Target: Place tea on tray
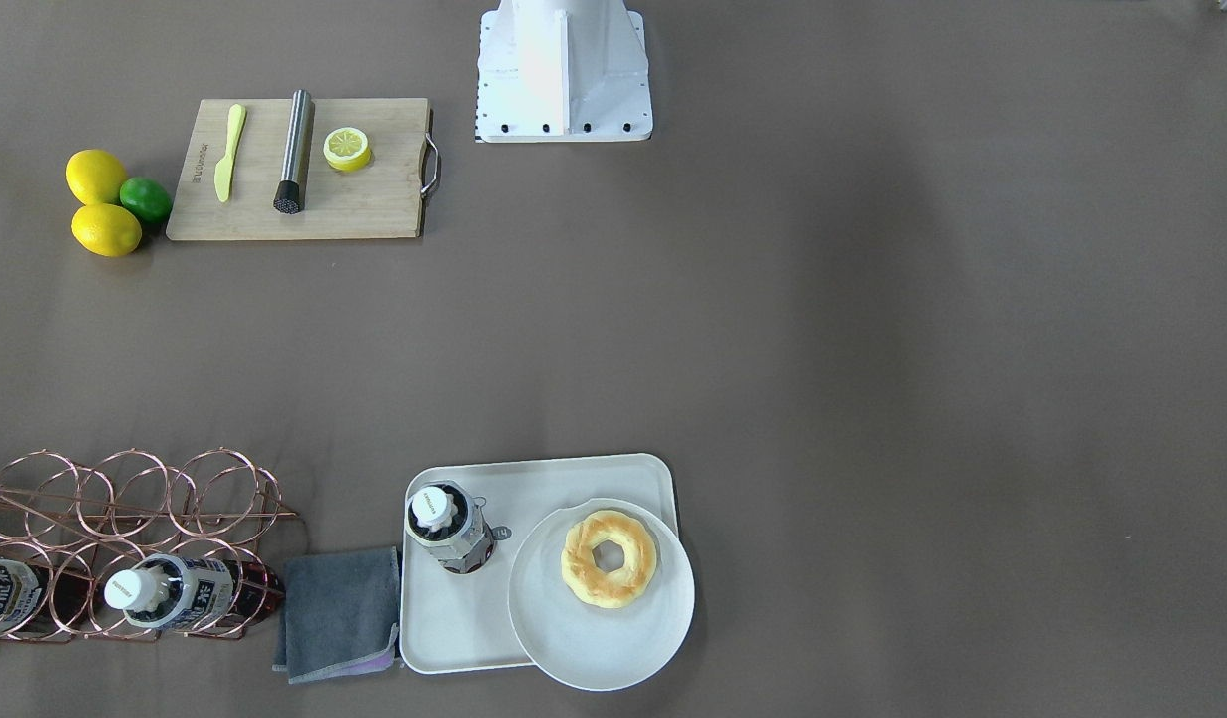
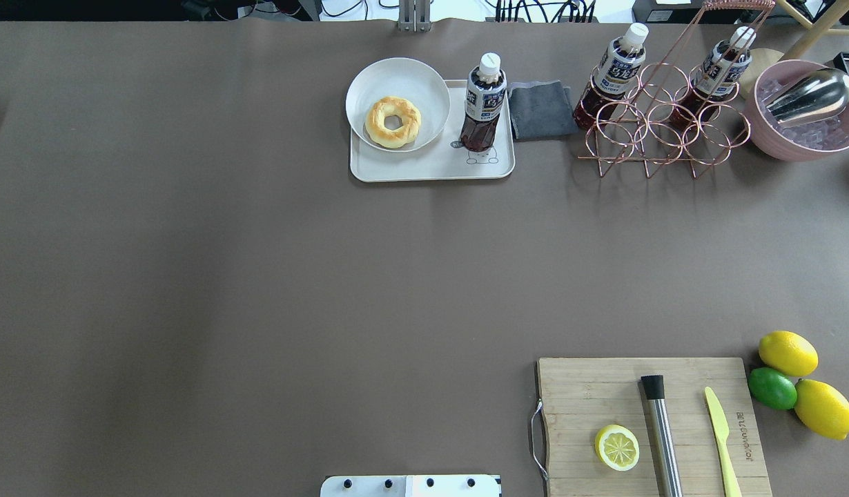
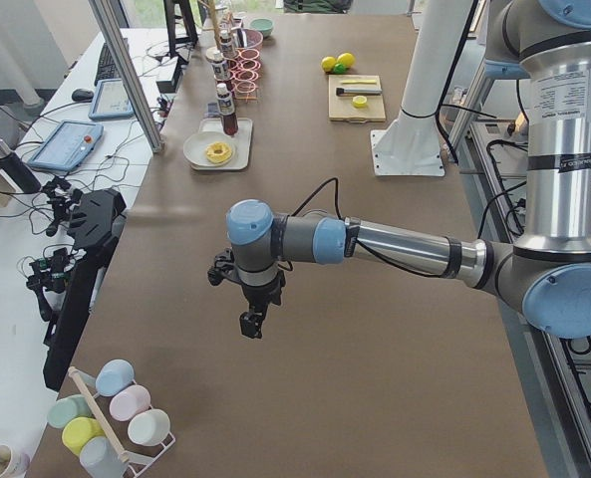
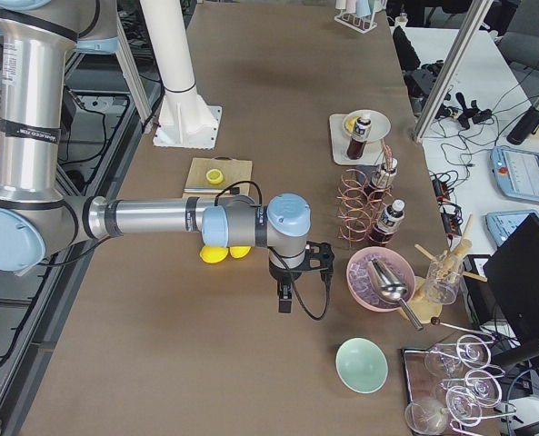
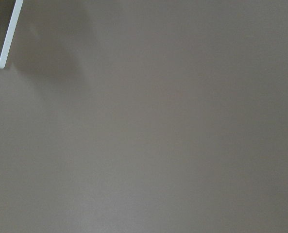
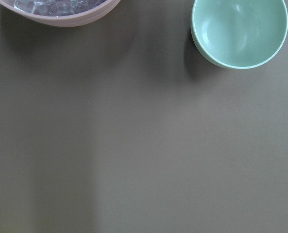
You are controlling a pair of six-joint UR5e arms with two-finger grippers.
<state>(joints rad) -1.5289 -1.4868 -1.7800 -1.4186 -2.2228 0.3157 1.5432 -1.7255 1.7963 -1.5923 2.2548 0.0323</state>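
Note:
One tea bottle (image 2: 484, 103) stands upright on the off-white tray (image 2: 431, 169), next to the bear drawing; it also shows in the front-facing view (image 1: 446, 524) on the tray (image 1: 444, 618). Two like bottles (image 2: 621, 69) (image 2: 725, 65) rest in the copper rack. My left gripper (image 3: 250, 324) hangs over bare table far from the tray, seen only in the exterior left view. My right gripper (image 4: 285, 300) hangs near the pink bowl, seen only in the exterior right view. I cannot tell whether either is open or shut. Neither wrist view shows fingers.
A white plate (image 2: 359, 90) with a doughnut (image 2: 393, 122) overlaps the tray's left part. A grey cloth (image 2: 540, 110), the copper rack (image 2: 662, 131) and a pink ice bowl (image 2: 807, 148) lie to its right. A wooden board (image 2: 583, 393), lemons and a lime sit near right. A green bowl (image 6: 238, 31) is nearby.

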